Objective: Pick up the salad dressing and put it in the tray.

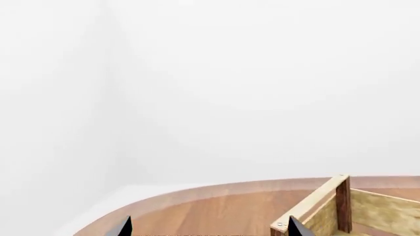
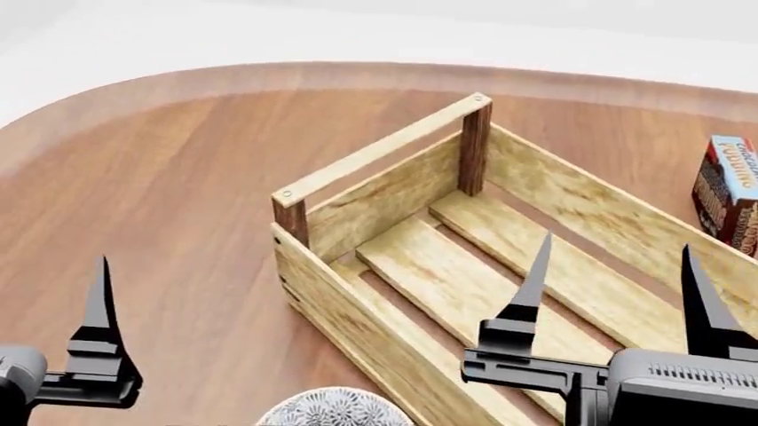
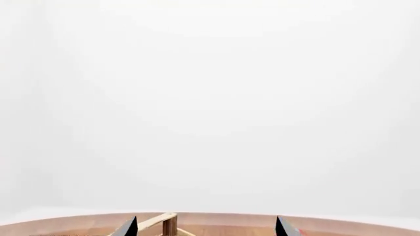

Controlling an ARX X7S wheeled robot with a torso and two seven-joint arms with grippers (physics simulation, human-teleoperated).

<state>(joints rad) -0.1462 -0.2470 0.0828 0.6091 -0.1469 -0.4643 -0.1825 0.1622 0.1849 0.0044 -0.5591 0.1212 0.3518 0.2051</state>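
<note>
The salad dressing is not in any view. The tray (image 2: 379,153), a light wooden slat crate with dark brown corner posts, stands on the round wooden table and looks empty where I can see into it. Its corner also shows in the left wrist view (image 1: 327,195) and the right wrist view (image 3: 157,221). My right gripper (image 2: 616,284) is open and empty, held over the near right part of the tray; it also shows in the right wrist view (image 3: 206,230). My left gripper (image 1: 210,231) is open and empty over bare table left of the tray; one of its fingers (image 2: 99,311) shows in the head view.
A blue-and-red pudding box (image 2: 729,191) stands at the right edge, beyond the tray. A white patterned bowl (image 2: 337,410) sits at the bottom edge, against the tray's near left side. The wooden table (image 2: 177,195) has a curved far edge; beyond it is white.
</note>
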